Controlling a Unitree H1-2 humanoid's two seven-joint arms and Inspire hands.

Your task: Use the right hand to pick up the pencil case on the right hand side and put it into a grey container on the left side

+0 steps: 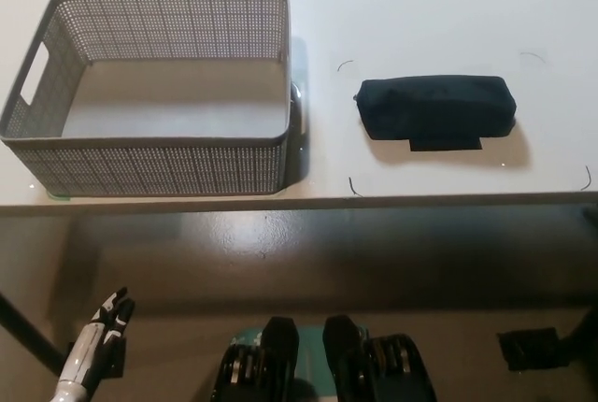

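Observation:
The dark navy pencil case (435, 109) lies flat on the right half of the white table (420, 9), a small black tab sticking out from its near side. On the left stands the grey perforated container (149, 166), with nothing inside it. My white left hand (101, 325) hangs low at the lower left, below the table edge, fingers extended and holding nothing. My black right hand is out of the picture; only a dark sliver shows at the right edge (590, 325).
The near edge of the table (299, 202) runs straight across the picture. Thin pen marks (352, 186) outline the spot around the pencil case. A small dark object (529, 347) sits on the floor at the lower right.

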